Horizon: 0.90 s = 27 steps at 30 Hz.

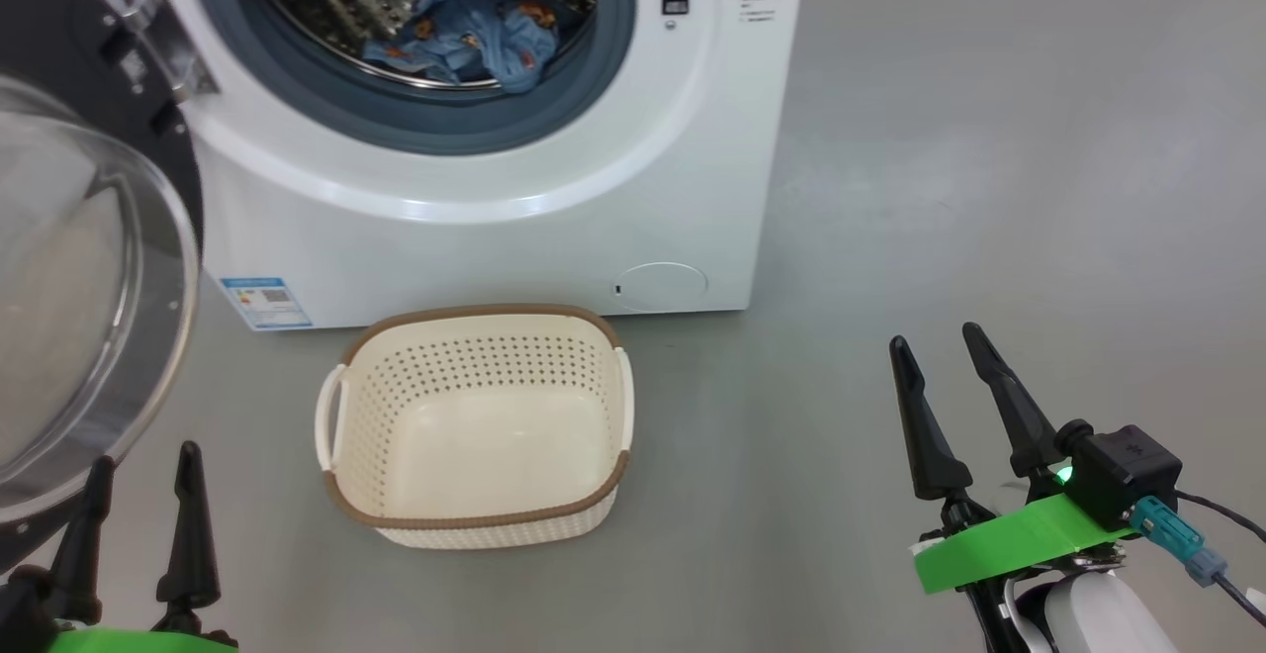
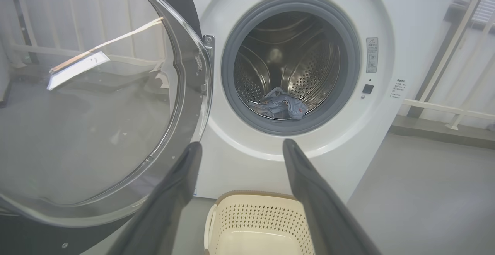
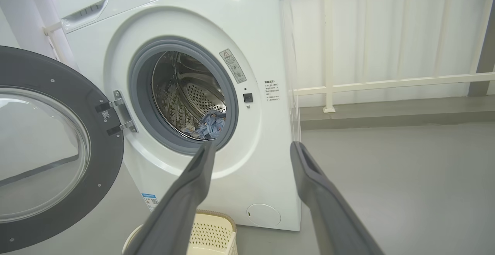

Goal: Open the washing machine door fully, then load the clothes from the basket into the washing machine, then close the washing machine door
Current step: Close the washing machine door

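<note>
Closest in: left pincer, low at the left, fingers spread wide, holding nothing. Same for the right pincer, low at the right, wide open and empty too. Between them on the floor, the basket, just in front of the washer, with nothing inside. Further back, blue clothes with little orange prints, lying in a heap at the bottom of the drum. Off to the left, the door, swung wide open, close by the left pincer. So: opening done, loading done by the look of it, only the closing left. Probably a job for the left pincer, being nearest the door. All around, smooth grey floor, flat and a bit shiny. Past the washer, a white railing.
</note>
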Available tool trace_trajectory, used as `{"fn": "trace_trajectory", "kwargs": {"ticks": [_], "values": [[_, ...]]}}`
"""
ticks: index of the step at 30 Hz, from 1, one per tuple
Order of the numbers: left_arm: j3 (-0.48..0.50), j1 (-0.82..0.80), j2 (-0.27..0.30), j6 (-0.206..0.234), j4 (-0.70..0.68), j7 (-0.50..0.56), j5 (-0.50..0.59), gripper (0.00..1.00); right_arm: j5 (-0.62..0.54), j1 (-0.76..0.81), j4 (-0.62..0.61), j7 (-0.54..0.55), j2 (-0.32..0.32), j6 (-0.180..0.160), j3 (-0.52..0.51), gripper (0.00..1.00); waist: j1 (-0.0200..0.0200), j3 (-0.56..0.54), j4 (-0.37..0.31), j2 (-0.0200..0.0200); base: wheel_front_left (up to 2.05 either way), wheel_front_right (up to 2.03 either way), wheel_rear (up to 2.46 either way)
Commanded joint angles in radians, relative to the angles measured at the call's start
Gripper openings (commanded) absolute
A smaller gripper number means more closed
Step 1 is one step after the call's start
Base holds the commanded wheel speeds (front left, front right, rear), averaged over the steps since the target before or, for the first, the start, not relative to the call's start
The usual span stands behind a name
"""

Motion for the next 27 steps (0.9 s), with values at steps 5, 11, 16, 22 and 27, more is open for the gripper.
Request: {"fn": "trace_trajectory", "kwargs": {"ticks": [5, 11, 16, 22, 27], "values": [[0.053, -0.034, 0.001, 0.009, -0.008, -0.007, 0.056, 1.0, 0.008, -0.018, -0.01, -0.008, -0.005, 0.005, 0.029, 1.0, 0.0, -0.019, 0.08, 0.0, 0.0, 0.0, 0.0], [0.06, -0.028, -0.017, 0.016, -0.001, -0.007, 0.106, 1.0, 0.015, -0.021, 0.002, -0.008, -0.01, 0.005, 0.036, 1.0, 0.0, -0.03, 0.14, 0.0, 0.0, 0.0, 0.0], [0.062, -0.03, -0.022, 0.023, 0.01, -0.007, 0.133, 1.0, 0.023, -0.024, 0.011, -0.008, -0.016, 0.005, 0.041, 1.0, 0.0, -0.035, 0.18, 0.0, 0.0, 0.0, 0.0], [0.085, -0.038, -0.041, 0.033, 0.013, -0.007, 0.147, 1.0, 0.029, -0.028, 0.02, -0.008, -0.02, 0.005, 0.046, 1.0, 0.0, -0.038, 0.239, 0.0, 0.0, 0.0, 0.0], [0.109, -0.04, -0.06, 0.044, 0.022, -0.007, 0.152, 1.0, 0.033, -0.03, 0.028, -0.008, -0.019, 0.005, 0.053, 1.0, 0.0, -0.042, 0.287, 0.0, 0.0, 0.0, 0.0]]}}
